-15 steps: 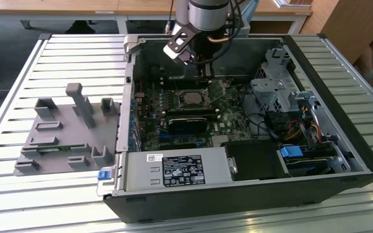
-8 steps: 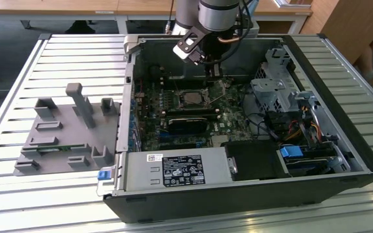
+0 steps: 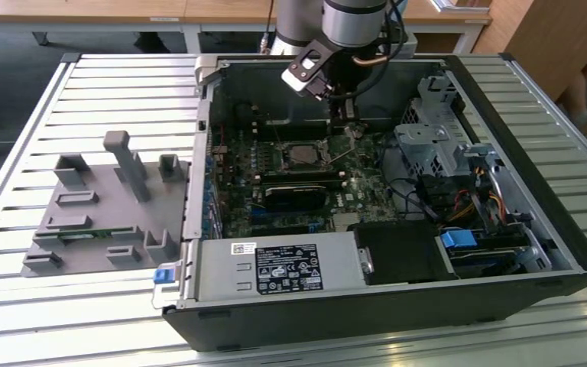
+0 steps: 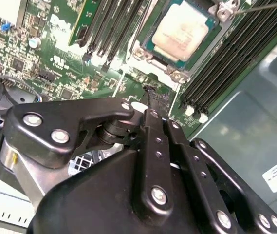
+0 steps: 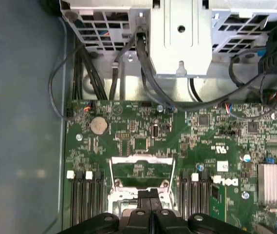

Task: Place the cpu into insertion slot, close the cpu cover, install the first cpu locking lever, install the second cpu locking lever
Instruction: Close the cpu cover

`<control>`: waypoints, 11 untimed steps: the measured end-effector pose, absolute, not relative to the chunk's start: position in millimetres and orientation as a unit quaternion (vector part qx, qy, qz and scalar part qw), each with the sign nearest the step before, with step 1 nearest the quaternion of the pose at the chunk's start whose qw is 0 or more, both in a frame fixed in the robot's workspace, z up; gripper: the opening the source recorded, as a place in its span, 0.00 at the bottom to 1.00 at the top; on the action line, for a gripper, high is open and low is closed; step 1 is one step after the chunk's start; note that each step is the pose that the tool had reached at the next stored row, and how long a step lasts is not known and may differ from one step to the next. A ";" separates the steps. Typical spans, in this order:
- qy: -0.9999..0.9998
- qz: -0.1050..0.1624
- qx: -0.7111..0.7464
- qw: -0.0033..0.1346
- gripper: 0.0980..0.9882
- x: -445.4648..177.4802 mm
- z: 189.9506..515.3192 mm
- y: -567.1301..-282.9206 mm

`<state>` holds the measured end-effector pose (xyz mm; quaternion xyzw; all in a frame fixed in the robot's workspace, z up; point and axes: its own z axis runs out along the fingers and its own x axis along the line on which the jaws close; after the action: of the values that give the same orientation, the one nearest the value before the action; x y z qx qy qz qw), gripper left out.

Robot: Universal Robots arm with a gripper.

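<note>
Over green circuit board [image 4: 55, 39], the gripper [image 4: 152, 92] hangs pinched closed just beside the insertion slot [image 4: 139, 52] holding the cpu [image 4: 183, 30].

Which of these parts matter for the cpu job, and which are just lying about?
Job:
cpu, seated in the insertion slot
cpu cover, raised
gripper, near the slot

Lying about:
memory slots
power-supply box
grey fixture
drive cage

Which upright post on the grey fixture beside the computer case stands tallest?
The slim middle post; the broad block and the short post beside it stand lower.
</note>
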<state>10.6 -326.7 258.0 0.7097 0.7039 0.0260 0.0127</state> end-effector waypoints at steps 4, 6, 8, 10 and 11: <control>0.704 0.026 0.710 0.013 0.02 13.9 257.9 -326.7; 0.704 0.026 0.710 0.013 0.02 15.6 257.9 -326.7; 0.704 0.026 0.710 0.013 0.02 17.8 257.9 -326.7; 0.704 0.026 0.710 0.013 0.02 20.0 257.8 -326.7; 0.704 0.026 0.710 0.013 0.02 21.0 257.9 -326.7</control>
<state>21.0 -326.7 257.9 0.7097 0.7039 0.0260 0.0127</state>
